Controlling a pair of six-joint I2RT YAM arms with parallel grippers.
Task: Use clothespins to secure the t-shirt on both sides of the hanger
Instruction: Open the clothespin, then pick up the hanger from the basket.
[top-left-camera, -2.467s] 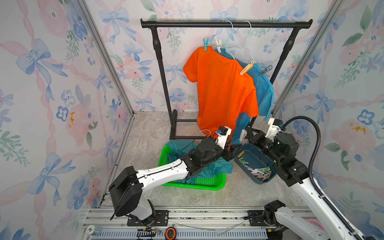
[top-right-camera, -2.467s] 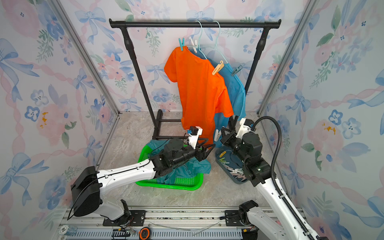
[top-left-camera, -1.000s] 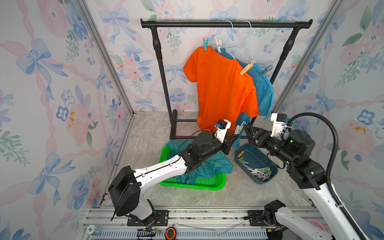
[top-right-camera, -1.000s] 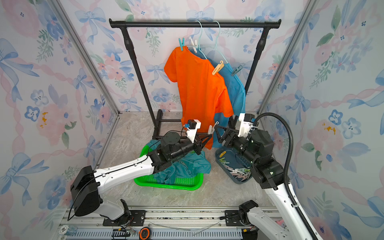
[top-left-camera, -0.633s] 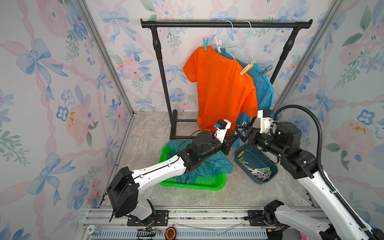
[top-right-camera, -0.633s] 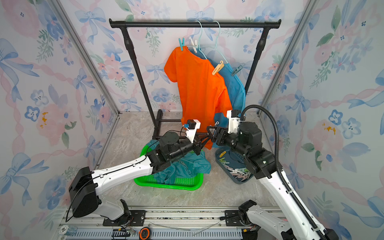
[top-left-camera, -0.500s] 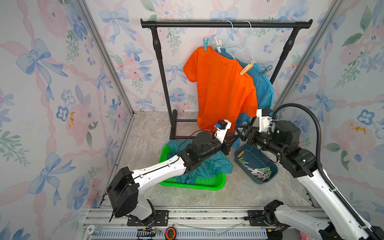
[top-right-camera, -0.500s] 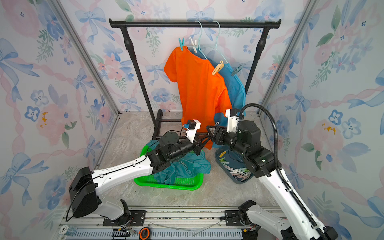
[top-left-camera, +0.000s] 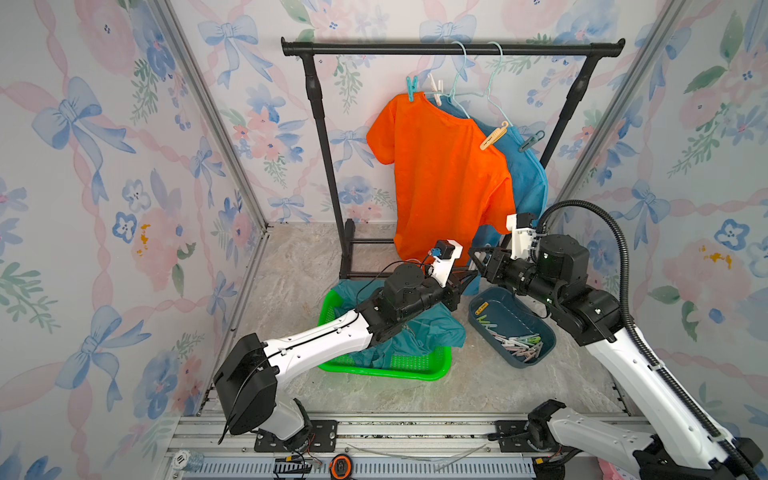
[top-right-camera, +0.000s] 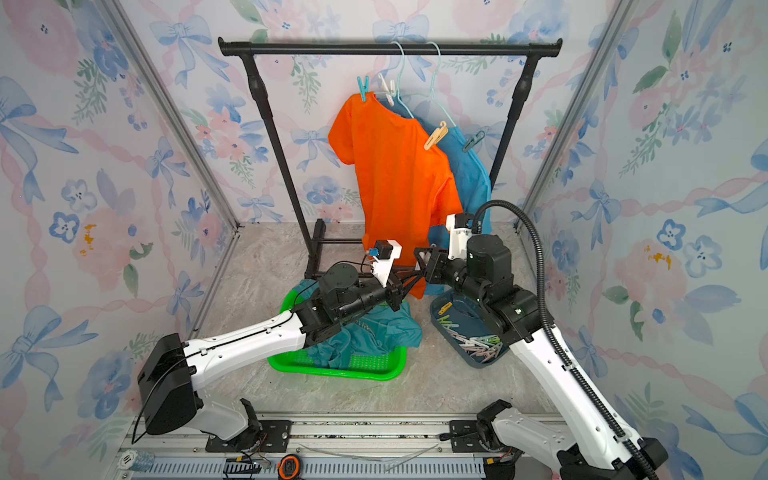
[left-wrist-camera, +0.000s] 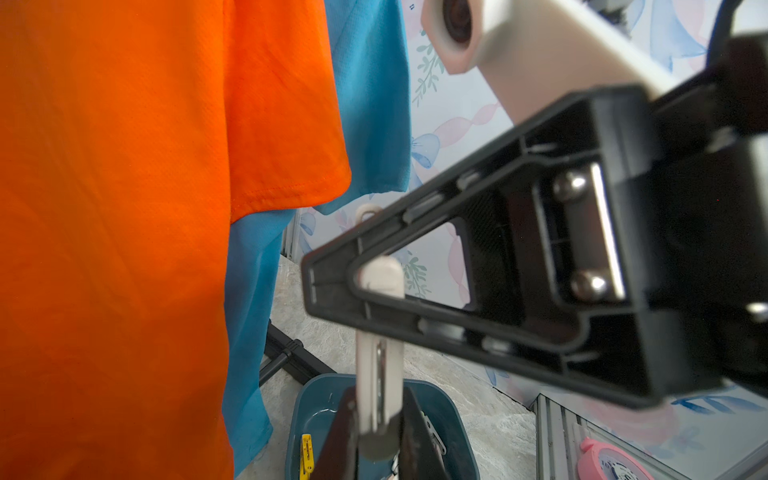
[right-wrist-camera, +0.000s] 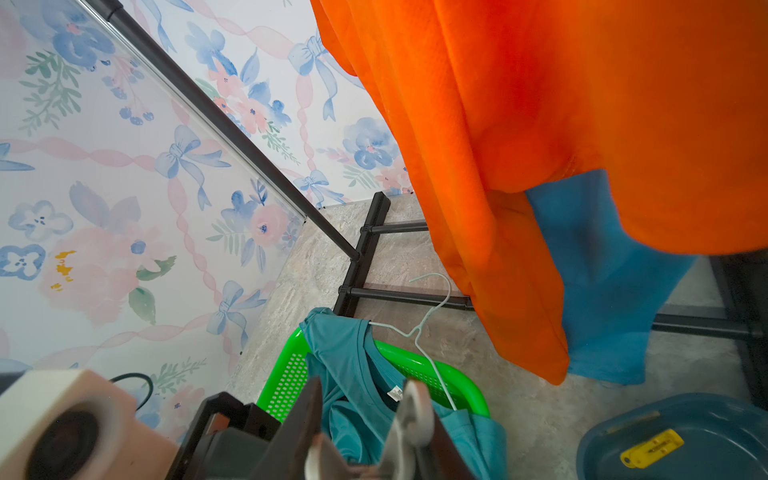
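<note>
Two pincers meet on one clothespin, just beside the hem of the orange t-shirt (top-left-camera: 444, 178).

**Pincer state**
- The left pincer (left-wrist-camera: 378, 401) is clamped on one end of the cream clothespin (left-wrist-camera: 380, 353), which stands up out of its jaws.
- The right pincer (right-wrist-camera: 368, 399) straddles the other end. One finger lies against the peg. Whether both fingers press it cannot be told.

**Transfer procedure (judged)**
1. Seat the right pincer squarely across the handle end, clear of the spring.
2. Hold the left clamp firm. Release it only once the right grip is sure.
3. Draw the peg away from the orange hem so the cloth does not snag.

**Inventory**
- T-shirts: three.
  - The orange one and the blue t-shirt (top-left-camera: 528, 178) hang on the rack (top-left-camera: 374, 49) at the far side.
  - The teal t-shirt (top-left-camera: 432, 332) lies unpegged in the green basket (top-left-camera: 395, 372), near and left of the pincers.
- Hangers: three.
  - Two rail hangers (top-left-camera: 459, 70) hang on the rack.
  - One basket hanger (right-wrist-camera: 432, 316) sits in the teal collar.
- Clothespins on the hung shirts: four.
  - Left shoulders: teal clothespin (top-left-camera: 411, 88) and white clothespin (top-left-camera: 435, 89).
  - Right shoulders: tan clothespin (top-left-camera: 493, 137) and grey clothespin (top-left-camera: 531, 141).
- Clothespins in the blue tray (top-left-camera: 498, 303), right of the basket on the table:
  - A loose pile (top-left-camera: 519, 345), too tangled to count.
  - One yellow clothespin (top-left-camera: 481, 308) lying apart from it.
</note>
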